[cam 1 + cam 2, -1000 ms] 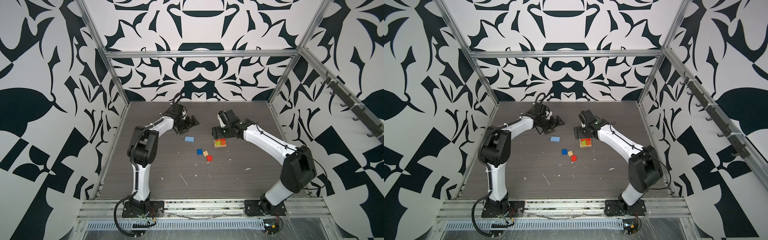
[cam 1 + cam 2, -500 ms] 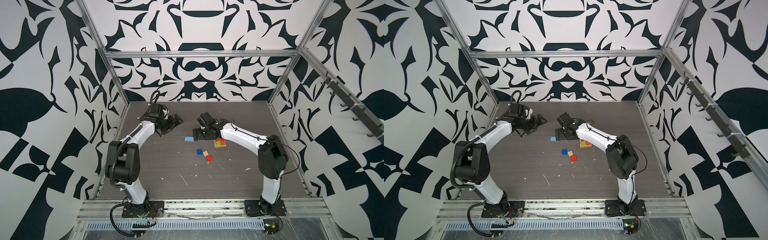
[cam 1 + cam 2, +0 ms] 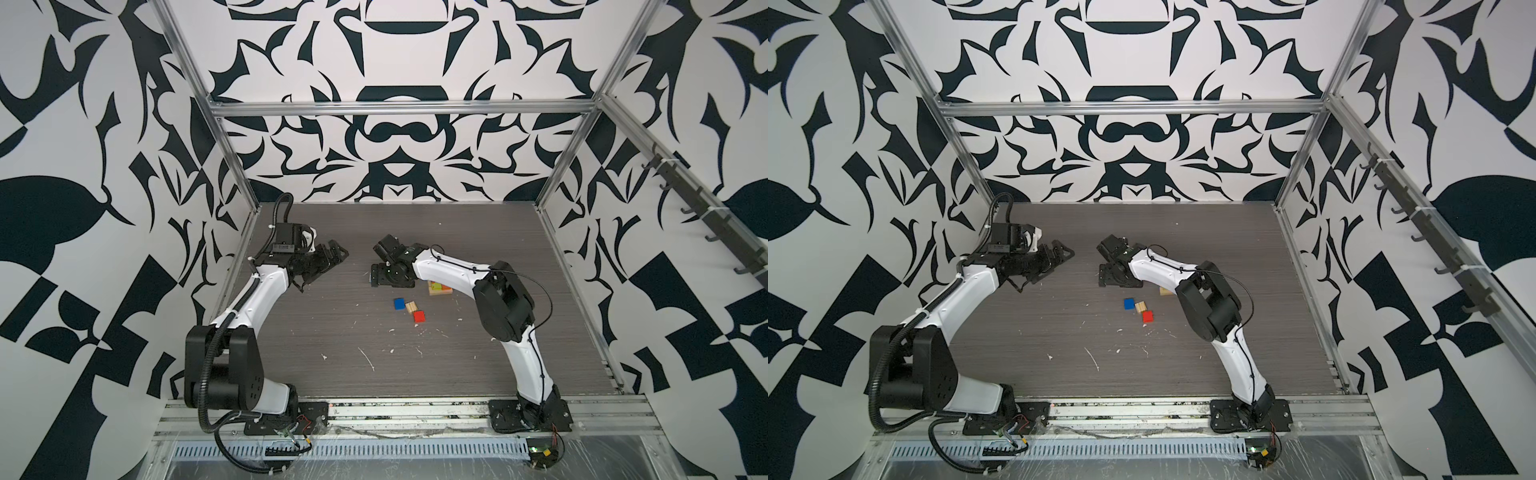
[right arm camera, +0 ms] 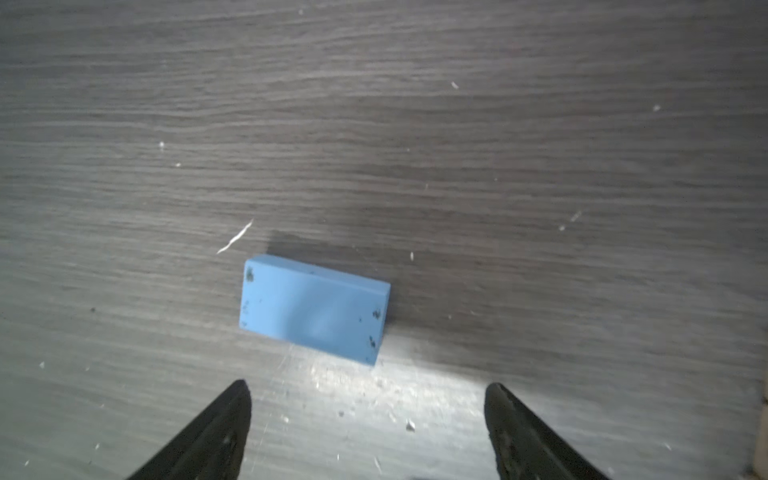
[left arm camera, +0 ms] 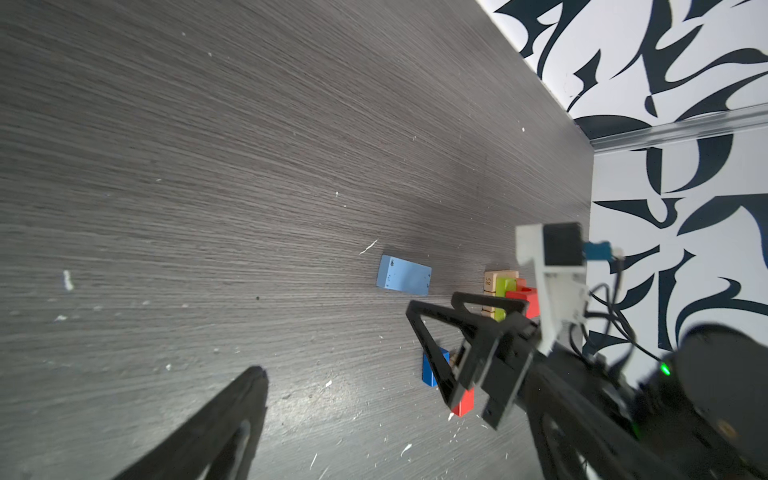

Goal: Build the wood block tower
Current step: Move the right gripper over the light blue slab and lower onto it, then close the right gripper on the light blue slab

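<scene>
The partly built wood block tower (image 3: 439, 288), a tan base with lime green and red blocks on it, stands right of centre and shows again in the left wrist view (image 5: 500, 291). A light blue plank (image 4: 313, 309) lies flat on the table to its left. My right gripper (image 4: 370, 411) hovers open just short of the plank, which my right gripper (image 3: 379, 279) mostly hides in both top views. Nothing is in my left gripper (image 3: 332, 257), which is open above the table at the left. A blue cube (image 3: 399, 304), a tan cube (image 3: 411, 307) and a red cube (image 3: 419, 316) lie loose.
The dark wood-grain table (image 3: 332, 353) is flecked with small white scraps. Patterned walls and metal frame posts (image 3: 232, 166) close in the back and both sides. The right arm's elbow (image 3: 503, 307) sits just right of the tower.
My right gripper has swung left from the tower to over the light blue plank. The left gripper has drawn back toward the left wall.
</scene>
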You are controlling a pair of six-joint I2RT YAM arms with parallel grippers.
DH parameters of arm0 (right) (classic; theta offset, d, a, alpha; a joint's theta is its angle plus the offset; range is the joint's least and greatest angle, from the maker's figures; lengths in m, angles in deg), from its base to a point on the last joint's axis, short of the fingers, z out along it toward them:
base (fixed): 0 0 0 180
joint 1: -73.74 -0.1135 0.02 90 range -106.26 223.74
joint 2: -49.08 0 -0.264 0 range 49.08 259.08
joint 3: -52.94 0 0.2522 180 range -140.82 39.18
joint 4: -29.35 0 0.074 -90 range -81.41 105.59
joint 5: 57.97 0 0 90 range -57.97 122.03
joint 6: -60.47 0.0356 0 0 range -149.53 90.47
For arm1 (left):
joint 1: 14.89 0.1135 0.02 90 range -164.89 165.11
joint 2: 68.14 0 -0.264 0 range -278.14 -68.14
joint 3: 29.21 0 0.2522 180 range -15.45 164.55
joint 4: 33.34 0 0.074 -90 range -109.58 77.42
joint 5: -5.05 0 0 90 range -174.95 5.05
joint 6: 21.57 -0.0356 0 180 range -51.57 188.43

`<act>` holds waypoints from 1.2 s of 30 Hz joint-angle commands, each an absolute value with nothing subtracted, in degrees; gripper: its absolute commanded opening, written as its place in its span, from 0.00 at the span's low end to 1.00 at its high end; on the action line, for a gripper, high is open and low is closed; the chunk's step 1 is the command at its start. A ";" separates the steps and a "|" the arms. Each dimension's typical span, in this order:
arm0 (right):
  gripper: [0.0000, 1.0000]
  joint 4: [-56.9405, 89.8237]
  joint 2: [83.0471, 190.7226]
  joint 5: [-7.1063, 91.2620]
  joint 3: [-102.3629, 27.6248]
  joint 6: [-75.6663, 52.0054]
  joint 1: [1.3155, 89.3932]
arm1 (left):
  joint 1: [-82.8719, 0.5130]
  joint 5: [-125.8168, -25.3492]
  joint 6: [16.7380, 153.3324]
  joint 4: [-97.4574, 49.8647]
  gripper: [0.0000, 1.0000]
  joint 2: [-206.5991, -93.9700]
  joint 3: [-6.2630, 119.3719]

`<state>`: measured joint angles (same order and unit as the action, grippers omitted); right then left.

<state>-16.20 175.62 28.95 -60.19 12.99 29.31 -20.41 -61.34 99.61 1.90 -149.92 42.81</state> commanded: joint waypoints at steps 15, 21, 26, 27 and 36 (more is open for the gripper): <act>0.88 -17.41 182.18 27.33 -71.53 14.15 27.95 | -20.15 -59.35 99.43 -0.85 0.99 -147.45 39.11; 0.86 -20.99 185.28 25.68 -75.77 12.95 27.42 | -20.16 -59.46 100.07 -1.83 0.99 -146.19 38.47; 0.84 -25.39 188.11 22.56 -79.86 11.59 26.40 | -20.16 -59.22 100.23 -1.61 0.99 -146.71 38.90; 0.82 -25.66 188.26 21.79 -80.02 11.32 26.28 | -20.14 -59.11 100.32 -1.59 0.99 -146.75 38.96; 0.74 -26.86 188.15 16.47 -78.43 8.81 25.35 | -20.16 -58.96 100.68 -1.83 0.99 -147.18 38.87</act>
